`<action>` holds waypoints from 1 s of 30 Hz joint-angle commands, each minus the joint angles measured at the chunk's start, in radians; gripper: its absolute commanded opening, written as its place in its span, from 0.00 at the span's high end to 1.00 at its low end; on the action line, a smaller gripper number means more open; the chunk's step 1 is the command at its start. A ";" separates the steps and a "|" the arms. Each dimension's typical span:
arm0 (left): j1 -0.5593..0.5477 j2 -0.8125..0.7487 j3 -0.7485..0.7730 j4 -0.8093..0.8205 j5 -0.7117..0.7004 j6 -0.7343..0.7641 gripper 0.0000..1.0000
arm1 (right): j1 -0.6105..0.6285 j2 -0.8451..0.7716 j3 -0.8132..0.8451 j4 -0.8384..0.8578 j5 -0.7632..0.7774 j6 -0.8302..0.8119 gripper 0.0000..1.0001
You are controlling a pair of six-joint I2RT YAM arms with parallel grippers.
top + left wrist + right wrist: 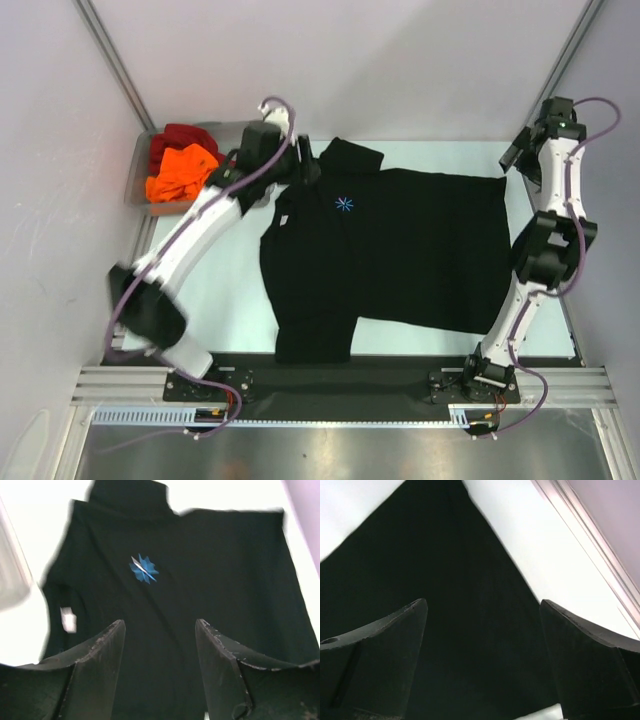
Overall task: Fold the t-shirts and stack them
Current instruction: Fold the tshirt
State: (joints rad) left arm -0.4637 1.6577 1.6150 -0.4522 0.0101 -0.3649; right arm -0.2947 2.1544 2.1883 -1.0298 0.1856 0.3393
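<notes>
Pale tabletop [230,290] carries the black t-shirt [410,250], spread flat. We see our left pincer [160,625] released, jaws parted with nothing between them, the blue starburst [143,570] just ahead of its tips. Our right pincer [482,602] is released too, jaws wide over the shirt's edge. Off to the left pincer's left, a grey bin [135,180] holds 2 bunched shirts: the orange t-shirt [182,172] and the dark red t-shirt [182,136].
</notes>
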 commanded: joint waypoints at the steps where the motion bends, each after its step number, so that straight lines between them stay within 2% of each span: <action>1: -0.079 -0.245 -0.296 -0.062 -0.036 0.004 0.36 | 0.043 -0.226 -0.094 -0.093 0.037 -0.006 0.01; 4: -0.096 -0.404 -0.497 -0.091 0.013 -0.055 0.37 | 0.149 -0.330 -0.209 -0.122 0.037 -0.029 0.00; 5: -0.096 -0.505 -0.538 -0.109 0.048 -0.068 0.37 | 0.205 -0.419 -0.308 -0.115 0.014 -0.020 0.00; 7: -0.099 -0.597 -0.628 -0.137 0.070 -0.095 0.37 | 0.265 -0.522 -0.453 -0.058 -0.094 0.021 0.00; 8: -0.099 -0.678 -0.648 -0.175 0.070 -0.107 0.37 | 0.341 -0.621 -0.520 -0.034 -0.132 0.039 0.00; 9: -0.099 -0.720 -0.667 -0.195 0.065 -0.127 0.37 | 0.388 -0.677 -0.673 0.018 -0.171 0.059 0.00; 11: -0.099 -0.786 -0.710 -0.251 0.064 -0.149 0.37 | 0.474 -0.766 -0.816 0.072 -0.288 0.130 0.00; 12: -0.099 -0.846 -0.725 -0.266 0.073 -0.170 0.37 | 0.582 -0.845 -0.876 0.100 -0.307 0.167 0.01; 13: -0.099 -0.866 -0.760 -0.276 0.076 -0.183 0.36 | 0.636 -0.878 -0.997 0.118 -0.331 0.199 0.03; 15: -0.098 -0.913 -0.799 -0.292 0.094 -0.219 0.36 | 0.760 -0.962 -1.108 0.158 -0.362 0.324 0.07; 16: -0.098 -0.924 -0.835 -0.293 0.109 -0.233 0.37 | 0.895 -0.987 -1.225 0.218 -0.394 0.366 0.11; 18: -0.098 -0.940 -0.857 -0.324 0.088 -0.288 0.39 | 1.023 -1.025 -1.323 0.334 -0.423 0.488 0.13; 19: -0.098 -0.958 -0.874 -0.341 0.041 -0.310 0.40 | 1.168 -1.028 -1.393 0.373 -0.416 0.533 0.13; 22: -0.096 -1.001 -0.894 -0.376 0.010 -0.365 0.40 | 1.369 -0.993 -1.455 0.508 -0.384 0.630 0.13; 26: -0.096 -0.992 -0.888 -0.358 0.027 -0.359 0.40 | 1.465 -0.894 -1.446 0.579 -0.316 0.691 0.13; 30: -0.096 -0.952 -0.862 -0.370 0.030 -0.338 0.40 | 1.474 -0.808 -1.466 0.736 -0.351 0.763 0.14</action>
State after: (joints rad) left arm -0.5663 0.6827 0.7143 -0.8257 0.0513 -0.6918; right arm 1.1690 1.3010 0.7212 -0.4751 -0.1810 0.9977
